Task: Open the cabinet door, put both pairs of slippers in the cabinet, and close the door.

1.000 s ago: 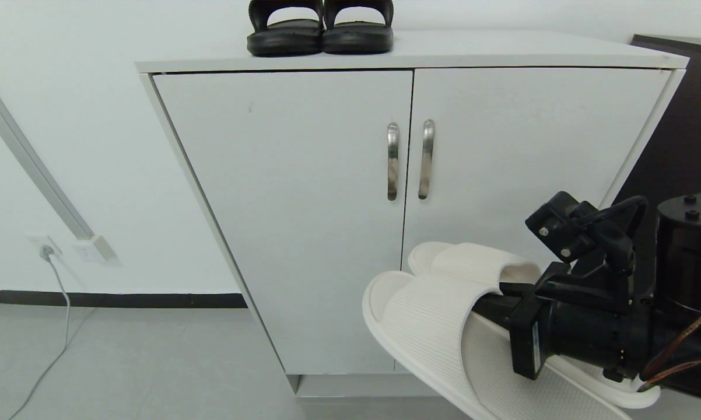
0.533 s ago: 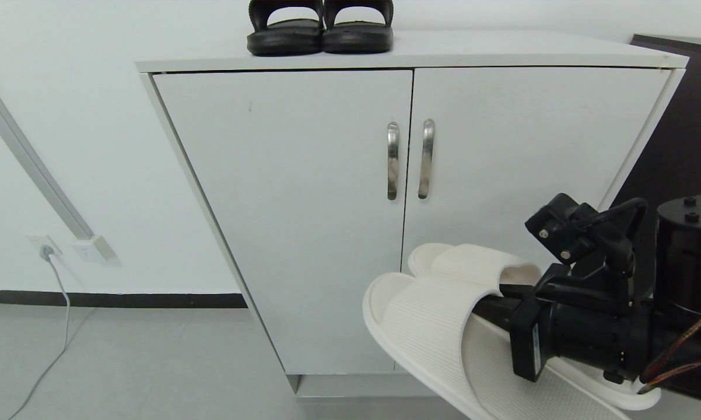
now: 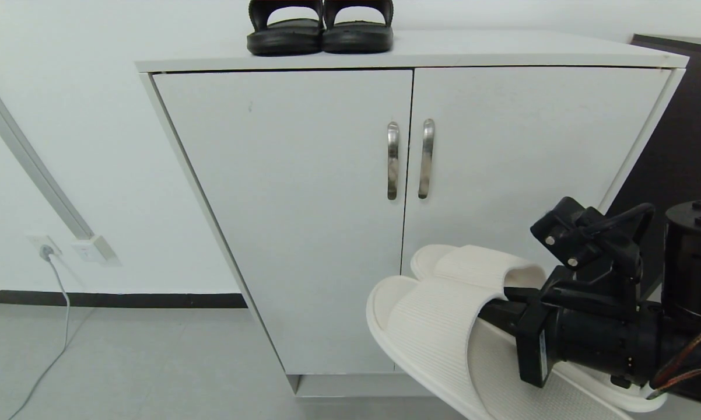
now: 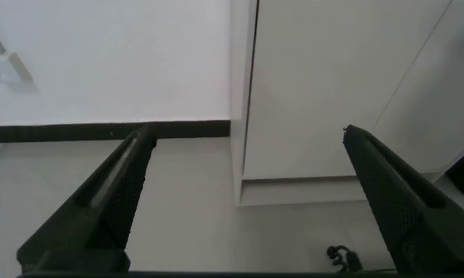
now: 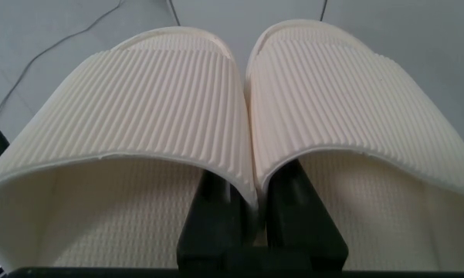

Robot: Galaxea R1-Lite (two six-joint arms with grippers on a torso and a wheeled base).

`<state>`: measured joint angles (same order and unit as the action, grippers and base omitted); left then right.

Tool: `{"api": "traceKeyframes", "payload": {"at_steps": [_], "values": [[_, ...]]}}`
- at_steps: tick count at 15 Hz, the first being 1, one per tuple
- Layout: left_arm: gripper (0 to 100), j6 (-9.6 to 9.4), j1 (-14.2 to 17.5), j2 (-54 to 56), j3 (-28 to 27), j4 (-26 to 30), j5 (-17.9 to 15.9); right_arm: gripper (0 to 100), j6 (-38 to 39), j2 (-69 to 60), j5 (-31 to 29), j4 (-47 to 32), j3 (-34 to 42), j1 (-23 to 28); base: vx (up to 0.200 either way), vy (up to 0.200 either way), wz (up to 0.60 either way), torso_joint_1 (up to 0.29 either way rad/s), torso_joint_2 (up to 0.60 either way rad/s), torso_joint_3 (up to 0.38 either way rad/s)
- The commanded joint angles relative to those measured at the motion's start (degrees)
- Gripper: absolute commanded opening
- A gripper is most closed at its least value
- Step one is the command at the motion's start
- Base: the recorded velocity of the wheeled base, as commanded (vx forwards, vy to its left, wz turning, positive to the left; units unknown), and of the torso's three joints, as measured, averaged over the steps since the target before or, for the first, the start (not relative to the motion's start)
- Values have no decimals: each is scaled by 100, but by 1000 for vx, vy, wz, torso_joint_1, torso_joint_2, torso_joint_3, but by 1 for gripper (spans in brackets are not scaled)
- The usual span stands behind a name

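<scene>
A white two-door cabinet (image 3: 304, 221) stands shut, its two metal handles (image 3: 392, 161) side by side at the middle. A pair of black slippers (image 3: 320, 28) sits on its top. Low in front of the right door, my right gripper (image 3: 493, 309) is shut on the pair of white ribbed slippers (image 3: 438, 326), a finger inside each strap where the two meet. The right wrist view shows both white slippers (image 5: 247, 131) pressed together over the black fingers (image 5: 216, 216). My left gripper (image 4: 247, 193) is open and holds nothing, facing the cabinet's lower left corner (image 4: 243, 185).
Grey floor (image 3: 123, 361) spreads left of the cabinet. A wall socket (image 3: 46, 249) with a grey cable (image 3: 59, 344) sits on the left wall beside a slanted conduit (image 3: 30, 163). Dark furniture (image 3: 689, 128) stands right of the cabinet.
My right gripper with the white slippers has shifted slightly down and to the right. The cabinet doors and black slippers have not moved.
</scene>
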<state>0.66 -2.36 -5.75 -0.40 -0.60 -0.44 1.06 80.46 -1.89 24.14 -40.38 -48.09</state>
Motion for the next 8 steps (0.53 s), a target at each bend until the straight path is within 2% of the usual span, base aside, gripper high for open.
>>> {"api": "traceKeyframes", "payload": {"at_steps": [1,2,5,6,7,8], "values": [[100,629,-133,-541,-637,-160,-35,0,-1,-30,4,-6,12,2,0,0,0,0,0,0],[100,919,-141,-945,-1050,-160,-220,0,8,-30,4,3,12,2,0,0,0,0,0,0],[100,910,-177,-2395,-1480,-538,-1081,0,-1,-21,4,-6,30,2,0,0,0,0,0,0],[100,910,-177,-2615,-1515,-661,-1204,0,-1,-21,4,-6,39,2,0,0,0,0,0,0],[100,901,-229,-3318,-1595,-1232,-1529,0,-1,-21,4,-6,39,2,0,0,0,0,0,0],[100,910,-352,-3810,-1638,-1716,-1591,0,-1,-21,4,-6,39,2,0,0,0,0,0,0]]}}
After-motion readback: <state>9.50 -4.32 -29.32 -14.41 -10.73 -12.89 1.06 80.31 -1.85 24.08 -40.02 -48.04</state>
